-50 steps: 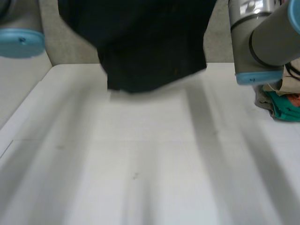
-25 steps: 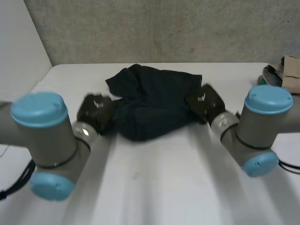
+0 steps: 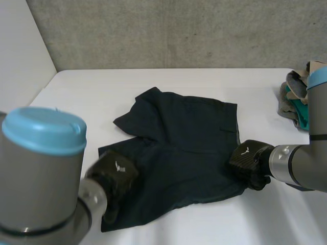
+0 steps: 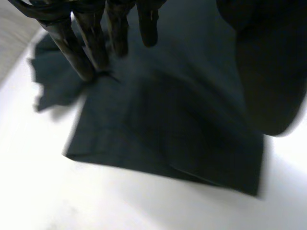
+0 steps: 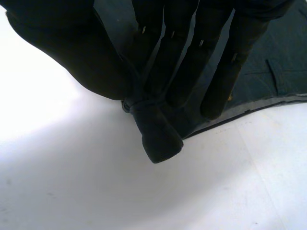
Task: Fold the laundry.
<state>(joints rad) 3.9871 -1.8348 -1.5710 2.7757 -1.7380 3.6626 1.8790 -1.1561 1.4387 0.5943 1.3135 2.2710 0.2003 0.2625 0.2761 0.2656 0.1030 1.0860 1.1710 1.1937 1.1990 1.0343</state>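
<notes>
- Fingers (image 4: 71, 48) of the left hand (image 3: 113, 176) are straight and slightly spread. Their tips hover above the dark shorts (image 3: 189, 148), and the thumb stands well apart, pinching nothing.
- Under and beyond those fingertips the shorts lie spread flat on the white table (image 3: 168, 87). This hand is at their near left corner.
- Each hand carries a small white mark (image 3: 120, 166) on its back, too small to read.
- Fingers (image 5: 177, 62) of the right hand (image 3: 249, 162) are straight and close together, lying over the shorts' right edge. Its thumb (image 5: 156, 134) is closed toward them, pinching the shorts' corner.
- Well off to the side of the right hand's fingers, at the table's far right, sits a pile of clothes (image 3: 295, 102) in beige, grey and teal.
</notes>
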